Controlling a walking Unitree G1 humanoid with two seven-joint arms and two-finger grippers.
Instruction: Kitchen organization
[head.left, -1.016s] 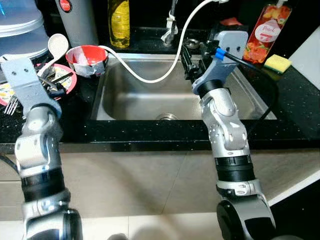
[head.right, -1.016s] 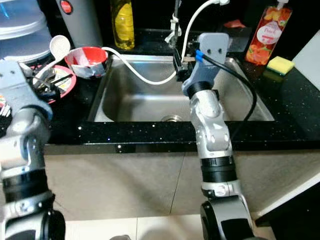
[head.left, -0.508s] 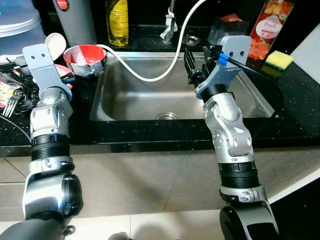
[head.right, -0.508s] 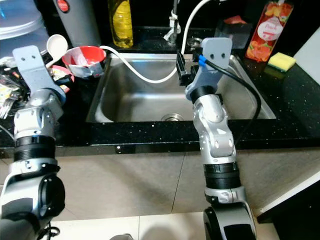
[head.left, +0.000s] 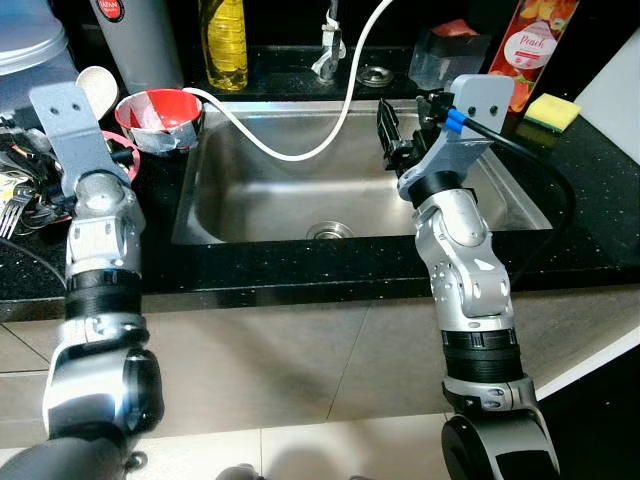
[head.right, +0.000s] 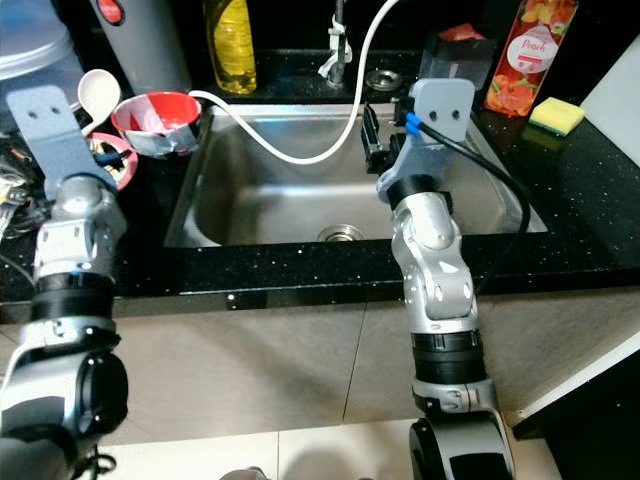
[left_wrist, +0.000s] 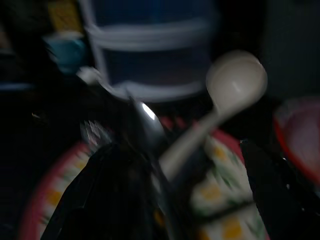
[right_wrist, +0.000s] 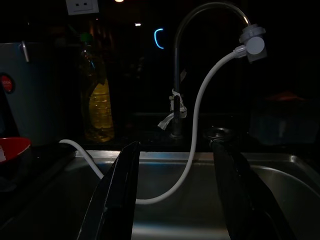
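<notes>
The left claw (left_wrist: 170, 200) hung over the black table (head.left: 600, 190) at the left of the sink (head.left: 250, 190), its two black fingers (left_wrist: 100, 195) spread wide with nothing between them. Straight ahead of it, in the blurred left wrist view, lay a flowered plate with a red rim (left_wrist: 220, 200). A white ladle (left_wrist: 235, 82) leaned across the plate with its bowl raised toward a stack of pale lidded tubs (left_wrist: 150, 55), and a metal utensil (left_wrist: 145, 125) rested beside its handle. How near the fingers were to the plate could not be told.

The right claw (right_wrist: 175, 195) was held over the sink near its right wall, fingers (right_wrist: 117, 195) wide apart and empty, pointing toward the curved tap (right_wrist: 200, 30). A white hose (head.left: 300, 150) ran from the tap's spout, sagged down into the basin and rose over the sink's left rim toward a red bowl (head.left: 160, 115). The drain (head.left: 328, 230) sat in the middle of the basin floor.

The red bowl stood on the table just left of the sink and held some crumpled pale wrapping. Behind it stood a grey flask (head.left: 140, 45) and, to its right, a bottle of yellow oil (head.left: 225, 40). Forks (head.left: 15, 210) lay at the far left edge of the table. Right of the tap were a clear tub (head.left: 445, 55), a red peach soap pouch (head.left: 535, 45) and a yellow sponge (head.left: 552, 112).
</notes>
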